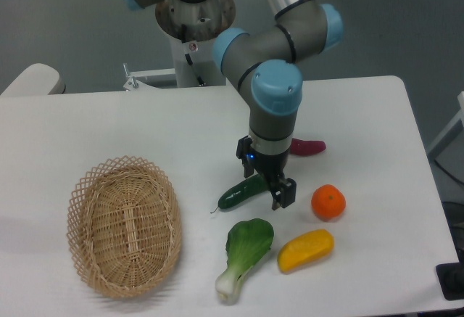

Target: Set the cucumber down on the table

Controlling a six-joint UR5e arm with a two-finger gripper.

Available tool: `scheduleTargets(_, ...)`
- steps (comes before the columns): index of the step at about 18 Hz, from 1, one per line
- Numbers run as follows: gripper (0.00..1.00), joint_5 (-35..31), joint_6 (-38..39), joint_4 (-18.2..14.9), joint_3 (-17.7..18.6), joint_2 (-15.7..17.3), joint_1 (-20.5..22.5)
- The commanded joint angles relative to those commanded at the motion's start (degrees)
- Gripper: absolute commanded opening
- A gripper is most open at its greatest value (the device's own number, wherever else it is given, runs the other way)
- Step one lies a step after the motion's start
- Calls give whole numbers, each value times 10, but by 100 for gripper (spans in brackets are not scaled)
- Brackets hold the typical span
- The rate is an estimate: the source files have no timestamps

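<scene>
Bok choy (243,255), front edge of the surface (377,114), beside a yellow fruit (306,250); orange (328,202) behind; wicker basket (125,224) at left; purple sweet potato (307,146) partly behind the arm. Cucumber (243,192): lying on the surface, stem tail toward the basket, its right end under the end effector (272,190). End effector: fingers open above that end, touching or just apart; they grip nothing. Step, as judged: moving clear after setting down. Next move calls for taking the open fingers away, without rolling the cucumber.
</scene>
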State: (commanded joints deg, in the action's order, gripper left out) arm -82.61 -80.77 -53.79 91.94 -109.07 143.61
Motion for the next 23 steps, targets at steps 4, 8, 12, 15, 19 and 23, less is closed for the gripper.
scheduleTargets(4, 100, -6, -5, -5, -29, 5, 14)
scheduleTargets(8, 100, -32, -24, -27, -44, 12, 34)
scheduleTargets(12, 100, -55, -107, -47, -41, 25, 67)
scheduleTargets(15, 100, -54, -156, -49, -38, 27, 98)
scheduleTargets(19, 100, -53, -213, -49, -34, 28, 130)
scheduleTargets(23, 100, -54, -235, -48, -34, 28, 134)
